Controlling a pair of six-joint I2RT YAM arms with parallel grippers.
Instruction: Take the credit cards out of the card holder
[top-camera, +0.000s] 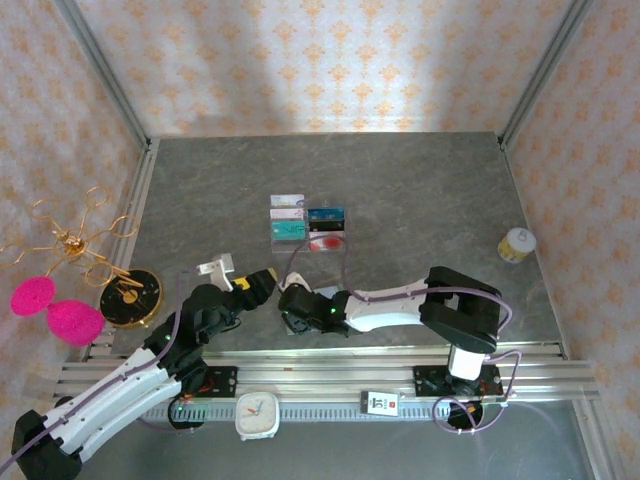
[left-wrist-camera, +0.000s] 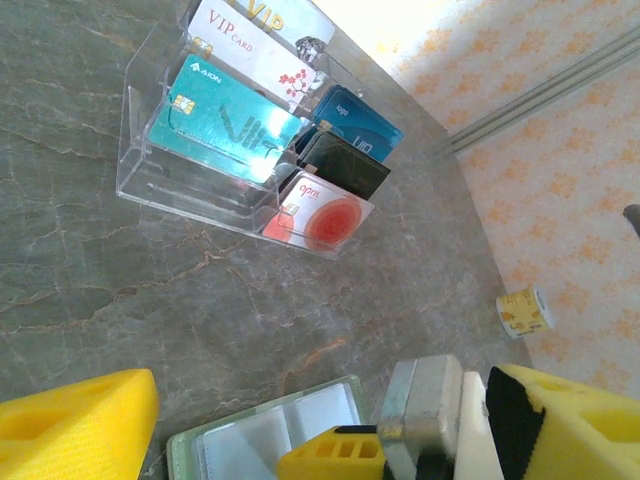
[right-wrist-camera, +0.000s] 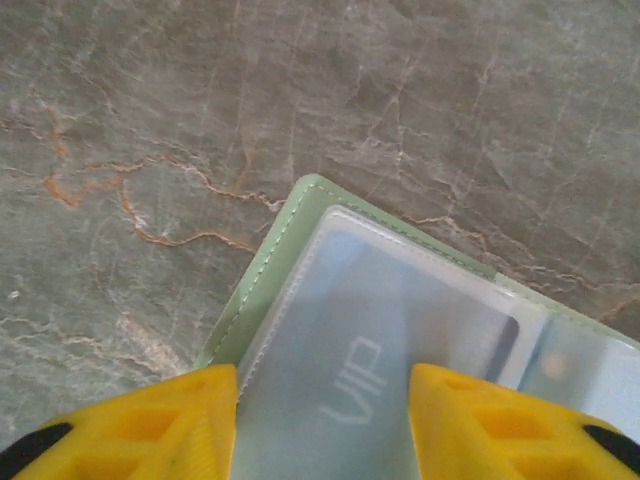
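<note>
Likely stiff, thin and slick, the credit card (right-wrist-camera: 380, 340) sits sleeved in the soft card holder (right-wrist-camera: 268, 262); an edge pinch looks best; right claw (right-wrist-camera: 322, 400) and left claw (left-wrist-camera: 325, 405) gape apart.

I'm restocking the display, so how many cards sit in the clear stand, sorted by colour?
In the clear stand:
white cards: 2
teal card: 1
blue card: 1
dark, near-black card: 1
red-and-white card: 1
Total: 6
</note>
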